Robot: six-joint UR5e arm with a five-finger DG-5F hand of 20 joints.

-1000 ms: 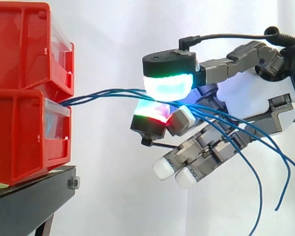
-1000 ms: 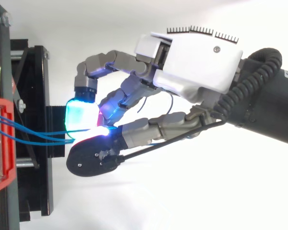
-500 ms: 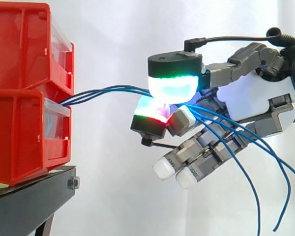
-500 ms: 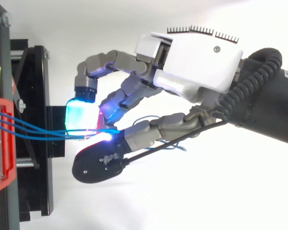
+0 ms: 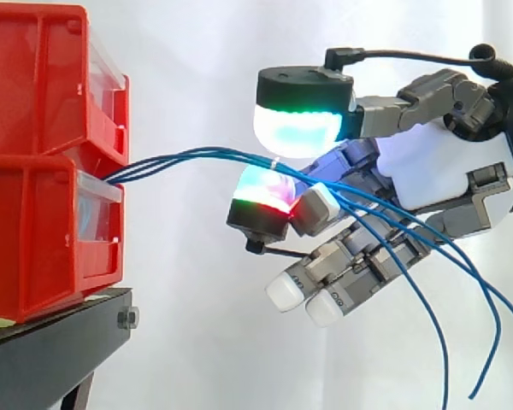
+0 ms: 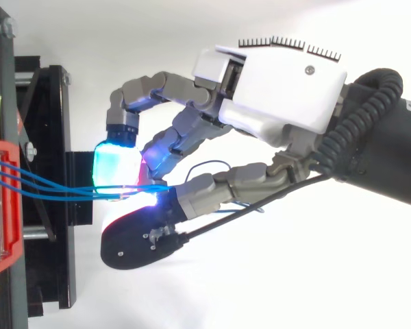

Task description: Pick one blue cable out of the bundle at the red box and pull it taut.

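Three blue cables (image 5: 188, 158) leave the gap between the stacked red boxes (image 5: 34, 239) and run right in a loose bundle. They pass between the hand's green-glowing thumb pad (image 5: 297, 130) above and a red-and-cyan finger pad (image 5: 261, 190) below. A visible gap separates the thumb pad from the cables, which lie just over the lower pad. The hand (image 5: 445, 166) is open, with its other fingers relaxed and pointing down-left. Past the palm the cable ends droop to the lower right. From above, the cables (image 6: 48, 188) reach the hand (image 6: 281, 89) beside its cyan pad.
The red boxes sit on a black stand (image 5: 51, 350) at the left, seen from above as a black frame (image 6: 55, 137). A white curtain backs the scene. There is open space below and to the right of the hand.
The thumb pad has lifted off the cables, opening a gap where it earlier pressed them against the finger pad. The loose cable ends have swung slightly. The arm has hardly moved.
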